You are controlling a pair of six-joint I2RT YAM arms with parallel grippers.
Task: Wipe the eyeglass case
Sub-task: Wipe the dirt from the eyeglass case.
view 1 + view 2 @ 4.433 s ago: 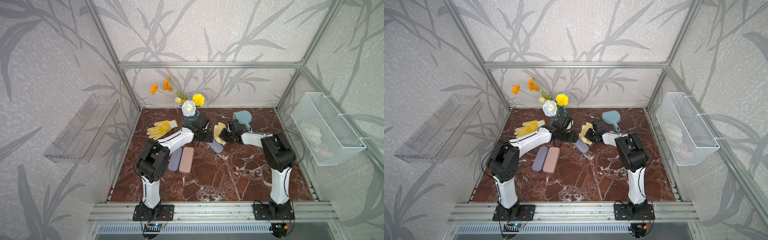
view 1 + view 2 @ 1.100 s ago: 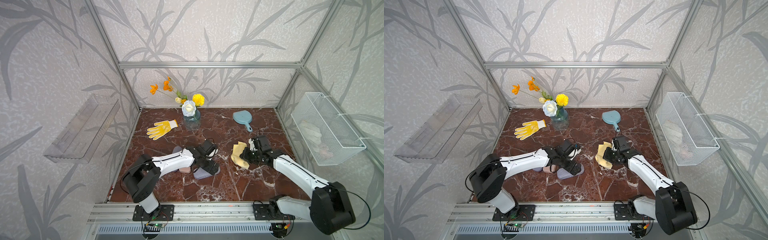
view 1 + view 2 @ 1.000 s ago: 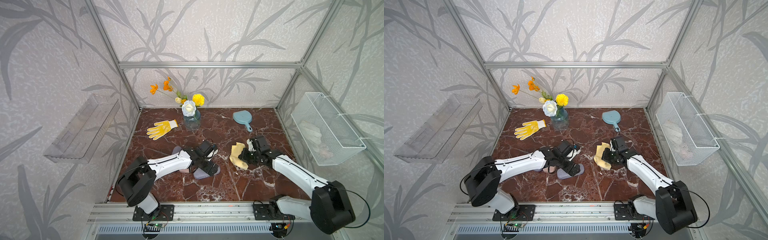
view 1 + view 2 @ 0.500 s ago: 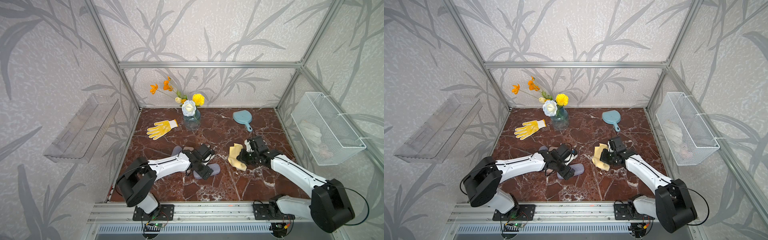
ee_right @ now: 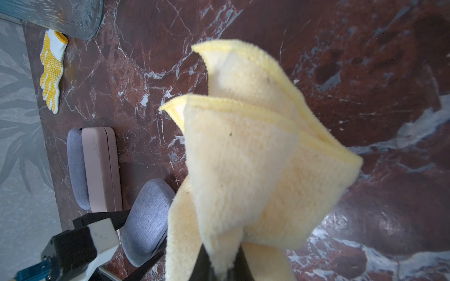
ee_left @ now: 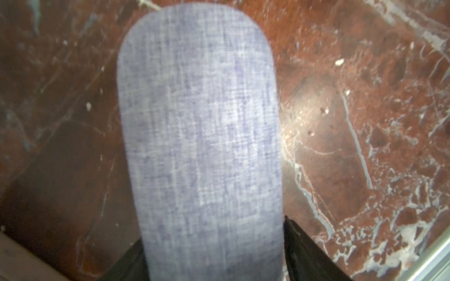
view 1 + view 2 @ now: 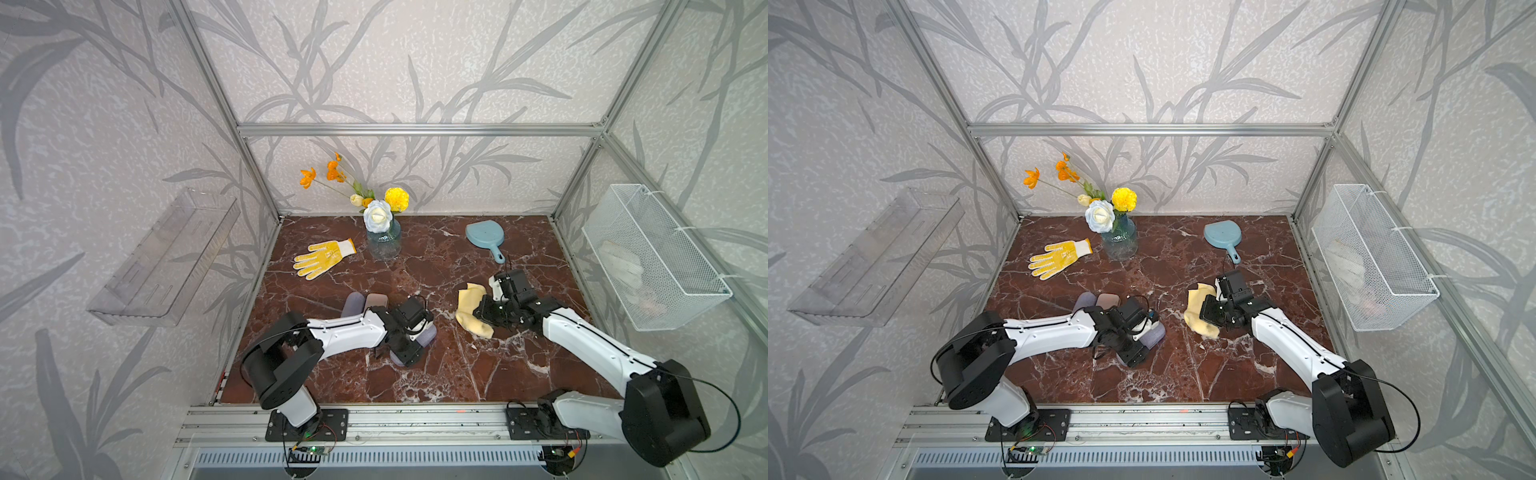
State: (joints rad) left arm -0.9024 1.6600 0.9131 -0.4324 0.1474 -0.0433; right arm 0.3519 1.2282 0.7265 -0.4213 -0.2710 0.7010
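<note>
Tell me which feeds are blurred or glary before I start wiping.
Left wrist view: grey eyeglass case soft and smeared, glare patch on the marble table beside it. Right wrist view: yellow cloth slightly soft up close. Both top views: crisp, evenly lit.

- Left fingers (image 7: pixel 1133 356) straddled the grey eyeglass case (image 7: pixel 1156 332) near the worktop (image 7: pixel 1183 374) centre.
- Right fingers (image 7: pixel 1207 311) pinched a yellow cloth (image 7: pixel 1194 309), at 2 o'clock from the case, not touching it.

The oblong grey-blue fabric eyeglass case (image 6: pixel 199 146) lies closed, apparently flat; the folded yellow cloth (image 5: pixel 243 170) droops near it.
</note>
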